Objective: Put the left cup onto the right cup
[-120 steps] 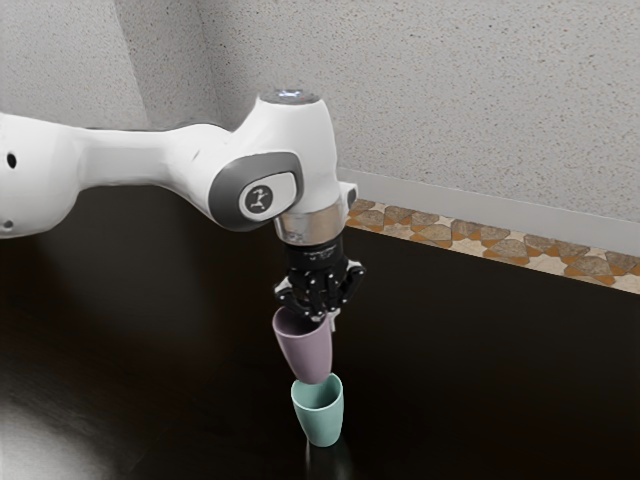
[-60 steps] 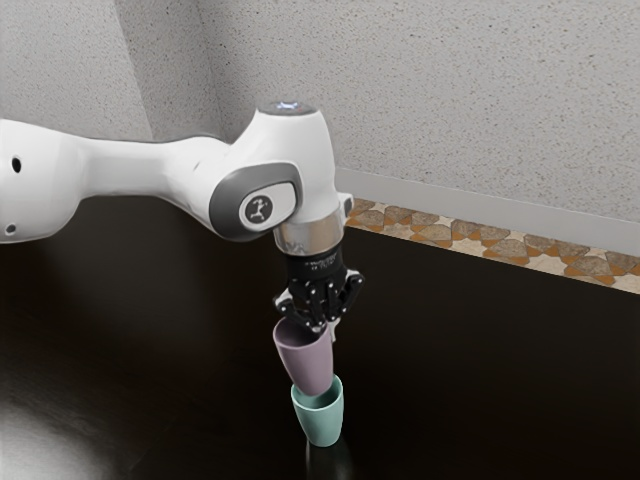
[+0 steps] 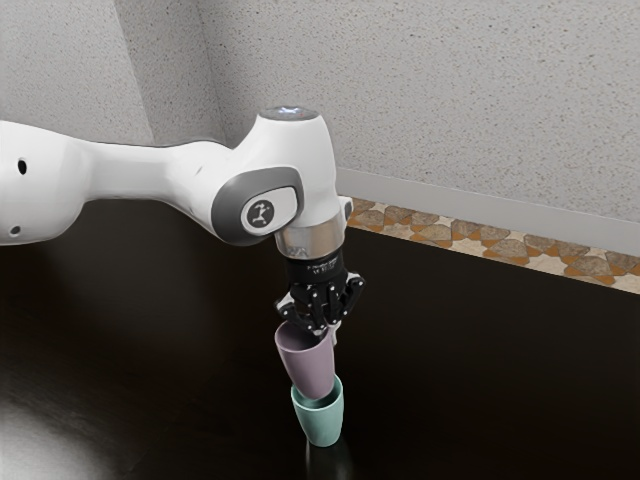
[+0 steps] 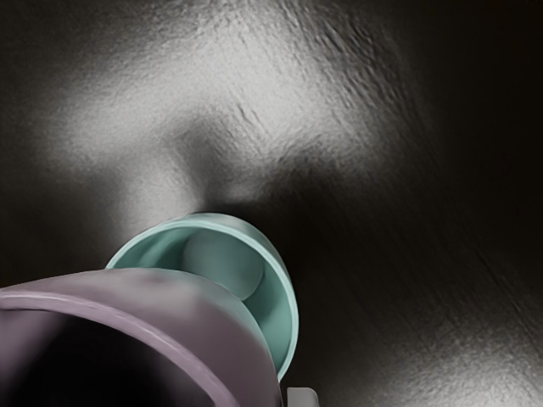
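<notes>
A mauve cup hangs upright from my black gripper, whose fingers are shut on its rim. Its bottom dips into the mouth of a teal cup that stands on the dark table. The mauve cup sits slightly toward the exterior view's left of the teal cup's centre. Under my hand, the wrist view has the mauve cup's rim large and close, with the teal cup right behind and below it, part of its inside still open to view.
The dark glossy table spreads widely on every side of the cups. A strip of patterned floor and a grey wall lie beyond the table's far edge.
My gripper has lowered with the mauve cup; its bottom has gone from above the teal cup's rim to inside its mouth.
</notes>
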Motion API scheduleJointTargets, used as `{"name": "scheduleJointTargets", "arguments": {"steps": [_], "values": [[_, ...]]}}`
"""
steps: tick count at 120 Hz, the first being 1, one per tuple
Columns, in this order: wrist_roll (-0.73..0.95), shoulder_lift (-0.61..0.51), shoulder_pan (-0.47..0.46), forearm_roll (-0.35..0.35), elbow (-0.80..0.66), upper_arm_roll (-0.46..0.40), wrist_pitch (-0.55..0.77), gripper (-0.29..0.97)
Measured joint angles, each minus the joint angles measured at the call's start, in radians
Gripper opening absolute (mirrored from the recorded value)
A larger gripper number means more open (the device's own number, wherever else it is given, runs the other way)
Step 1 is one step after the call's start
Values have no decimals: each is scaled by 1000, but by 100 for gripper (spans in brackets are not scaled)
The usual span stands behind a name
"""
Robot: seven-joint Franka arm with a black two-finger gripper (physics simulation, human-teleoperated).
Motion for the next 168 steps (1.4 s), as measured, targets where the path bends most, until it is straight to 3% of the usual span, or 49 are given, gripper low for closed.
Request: {"name": "scheduleJointTargets", "arguments": {"steps": [145, 168], "values": [[-12, 21, 5, -2, -25, 5, 49, -10], [-9, 21, 5, 2, -27, 5, 53, 30]]}}
